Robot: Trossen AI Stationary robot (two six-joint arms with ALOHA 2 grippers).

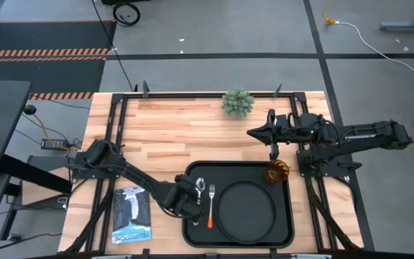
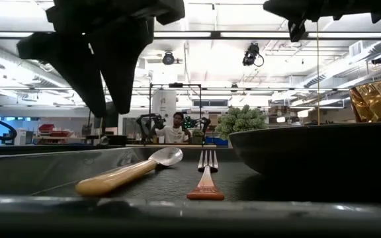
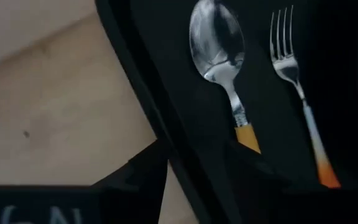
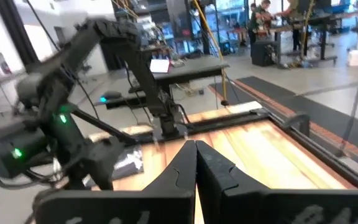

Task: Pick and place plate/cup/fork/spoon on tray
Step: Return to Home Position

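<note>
Left claw (image 1: 190, 199) hangs released over the spoon (image 1: 200, 186) on the tray (image 1: 192, 232), right claw (image 4: 196, 163) clenched empty; a careless lift could drag that handle askew.

Matt black tray (image 1: 192, 234) on pale wood tabletop (image 1: 185, 129); spoon (image 3: 219, 59) w/ glossy metal bowl, orange plastic-looking handle.

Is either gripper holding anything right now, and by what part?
Nothing is held. The left gripper hangs open over the spoon handle on the tray; the right gripper is shut and empty.
</note>
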